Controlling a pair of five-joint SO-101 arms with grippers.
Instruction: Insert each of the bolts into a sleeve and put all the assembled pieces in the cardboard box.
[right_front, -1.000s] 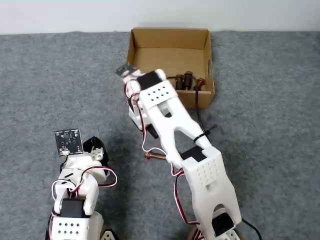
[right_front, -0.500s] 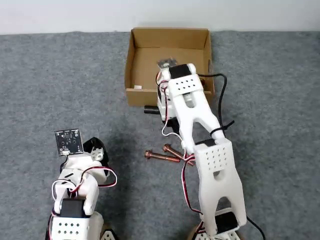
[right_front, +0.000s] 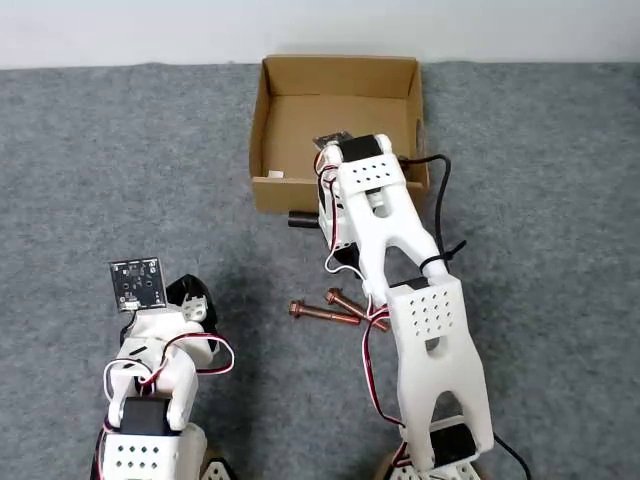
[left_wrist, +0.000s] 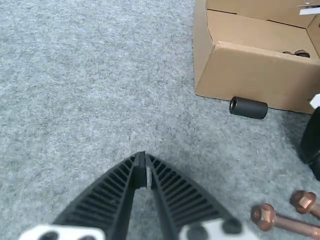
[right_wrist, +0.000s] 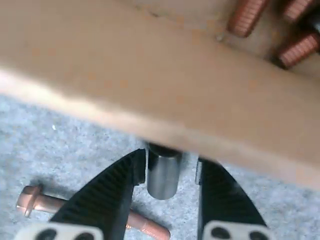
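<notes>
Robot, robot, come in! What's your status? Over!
Left gripper shut, empty, over carpet. Right gripper open, straddling black sleeve. Two bolts loose on carpet. Cardboard box wall right beside sleeve.

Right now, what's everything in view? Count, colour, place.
cardboard box: one, brown, open top, far middle of the table.
sleeves: two, black, one lying on the carpet outside the box, against its front wall, the other between the right gripper's fingers.
loose bolts: two, copper, close together on the carpet in front of the box.
bolts in the box: at least two copper threaded ends, just behind the front wall.
carpet: one, grey, covering the table.
left gripper: black fingers shut, holding nothing, over bare carpet.
right gripper: black fingers open, one on each side of the second sleeve.
</notes>
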